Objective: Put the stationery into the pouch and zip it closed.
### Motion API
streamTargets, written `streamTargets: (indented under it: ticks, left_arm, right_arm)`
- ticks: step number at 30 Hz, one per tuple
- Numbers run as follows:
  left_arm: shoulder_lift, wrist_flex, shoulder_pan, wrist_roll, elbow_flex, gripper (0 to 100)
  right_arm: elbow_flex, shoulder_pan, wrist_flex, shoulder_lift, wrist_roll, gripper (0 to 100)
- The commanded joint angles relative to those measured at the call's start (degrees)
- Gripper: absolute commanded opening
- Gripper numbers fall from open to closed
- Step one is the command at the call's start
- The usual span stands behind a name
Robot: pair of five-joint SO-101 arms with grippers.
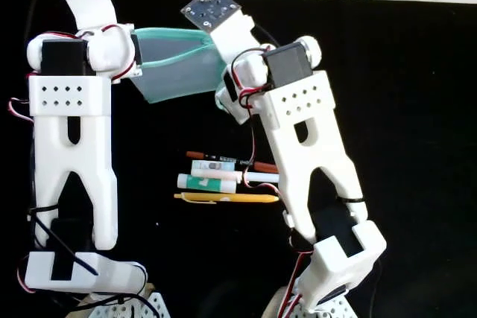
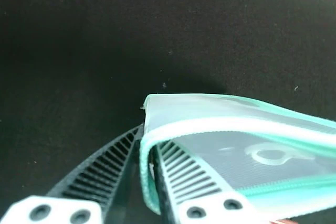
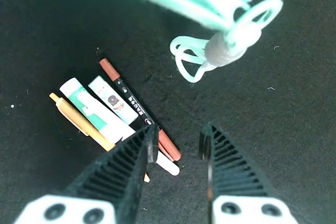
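- The left claw (image 2: 148, 148) was clenched on the left end of the teal pouch (image 2: 236, 145), pinching its edge between the ribbed fingers (image 2: 184, 174).
- The pouch hung across the far side of the table (image 1: 417, 72), stretched between the two arms and apparently lifted clear of the black surface.
- The right claw (image 3: 179, 132) was released, spread wide with nothing in it. It hovered over the table just short of the pouch's right end.
- The zipper pull (image 3: 227, 45) dangled there with its looped cord, apart from the right claw and not yet touched.
- The stationery lay on the table nearer than the pouch, between the arms. The brown marker (image 1: 223, 161), white-and-green tube (image 1: 209, 181) and yellow pen (image 1: 223, 198) sat side by side, touching or nearly so.
- By my read this was early going, because not one item had made it into the pouch.
- How far the zip stood open could not be told from here.
- What was left was the opening, if it needed doing, then each item loaded in turn.
- After that the pull would have to be dragged along to shut the pouch while the left claw braced the other end.
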Motion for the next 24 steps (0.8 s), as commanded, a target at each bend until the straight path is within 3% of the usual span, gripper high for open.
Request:
streamTargets:
  ticks: [1,14,19,24]
  left_arm:
    - [0.0,0.1,0.6,-1.2,1.0,1]
    - [0.0,0.1,1.1,-2.8,1.3,1]
    - [0.2,0.1,1.1,-2.9,1.3,1]
    - [0.5,0.0,1.1,-3.3,1.3,1]
  right_arm:
    - [0.1,0.7,0.6,-2.9,-0.2,13.9]
    - [0.8,0.6,0.7,-3.0,-0.2,13.9]
    - [12.9,-2.9,0.7,-6.9,0.1,13.9]
    - [28.3,-7.4,0.2,-19.2,6.0,13.9]
